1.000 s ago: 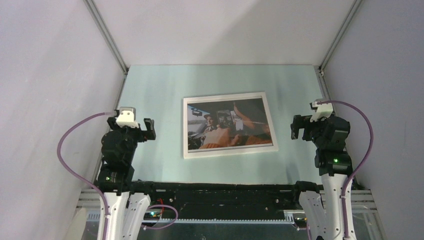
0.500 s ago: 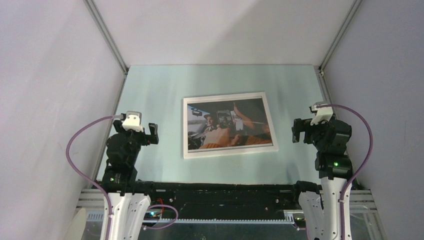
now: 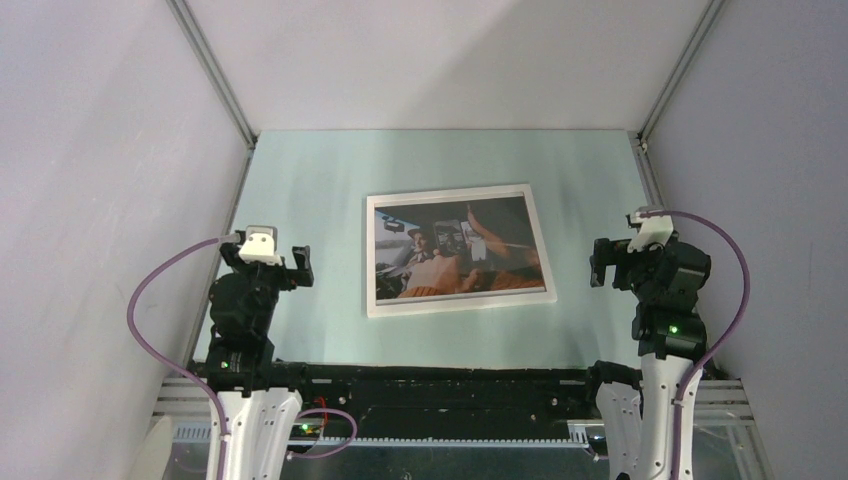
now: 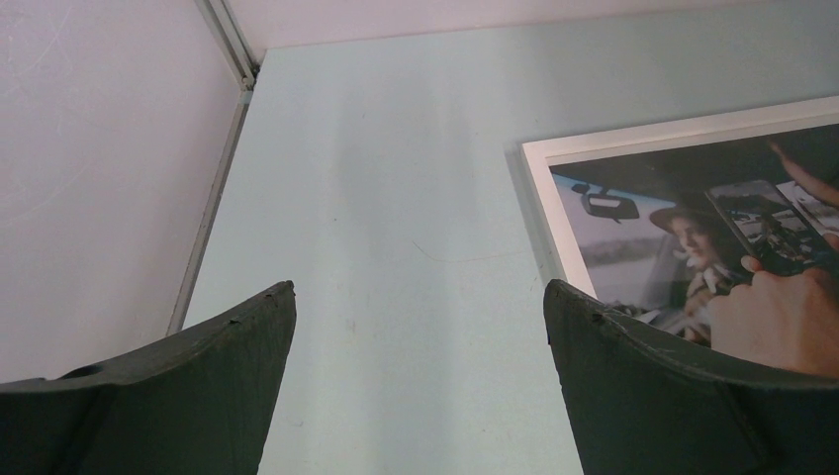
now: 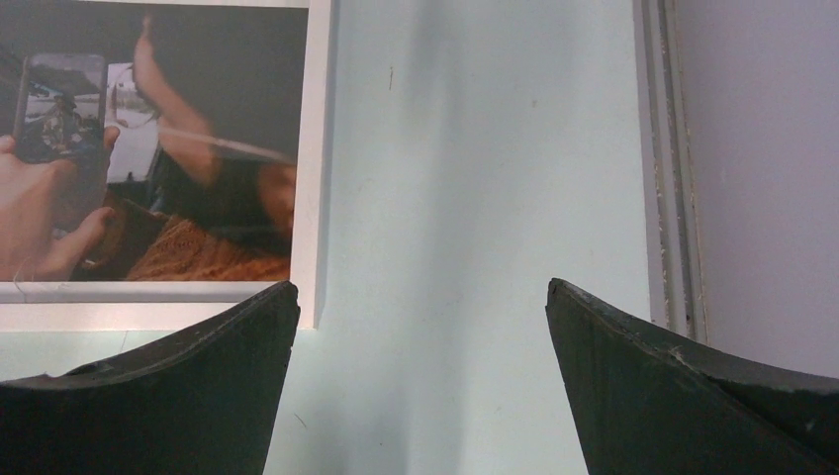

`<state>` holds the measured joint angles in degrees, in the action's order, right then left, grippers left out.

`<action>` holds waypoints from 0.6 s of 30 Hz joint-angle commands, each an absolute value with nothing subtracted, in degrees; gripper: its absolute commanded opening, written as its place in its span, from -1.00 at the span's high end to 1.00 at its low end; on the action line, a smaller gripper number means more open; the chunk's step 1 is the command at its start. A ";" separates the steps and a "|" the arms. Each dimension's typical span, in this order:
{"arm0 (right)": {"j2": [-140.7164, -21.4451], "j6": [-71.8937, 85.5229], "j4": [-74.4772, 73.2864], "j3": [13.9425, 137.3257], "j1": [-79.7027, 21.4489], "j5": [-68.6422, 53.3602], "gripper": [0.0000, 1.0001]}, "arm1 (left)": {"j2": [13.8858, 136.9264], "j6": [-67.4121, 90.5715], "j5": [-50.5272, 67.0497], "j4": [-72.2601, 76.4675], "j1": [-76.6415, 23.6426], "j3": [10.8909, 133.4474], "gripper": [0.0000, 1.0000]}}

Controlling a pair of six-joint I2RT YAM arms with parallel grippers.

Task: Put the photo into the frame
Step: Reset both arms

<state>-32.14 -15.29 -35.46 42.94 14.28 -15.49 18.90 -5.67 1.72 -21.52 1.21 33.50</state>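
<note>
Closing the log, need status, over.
Left gripper open, empty; right gripper open, empty. Photo face up inside frame, flat on table. Nothing in the way.

I'm counting one photo (image 3: 458, 250), one frame (image 3: 450, 193) and two grippers on one table (image 3: 310, 180).
I'm seeing the left gripper (image 3: 299, 264) at nine o'clock of that single frame, the right gripper (image 3: 598, 262) at three o'clock.
</note>
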 commanded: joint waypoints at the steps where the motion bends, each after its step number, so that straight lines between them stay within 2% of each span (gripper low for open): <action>1: -30.77 -16.10 -34.84 42.93 15.61 -17.80 -0.99 | 18.99 -7.05 1.76 -19.20 1.92 33.10 -0.99; 18: -27.08 -16.43 -34.99 42.98 16.34 -19.90 -0.99 | 18.32 -7.71 1.73 -19.00 2.10 32.87 -0.99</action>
<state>-28.56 -15.73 -35.79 42.94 16.14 -18.87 18.94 -6.55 1.72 -21.50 1.48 33.47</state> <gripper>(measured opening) 0.993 0.995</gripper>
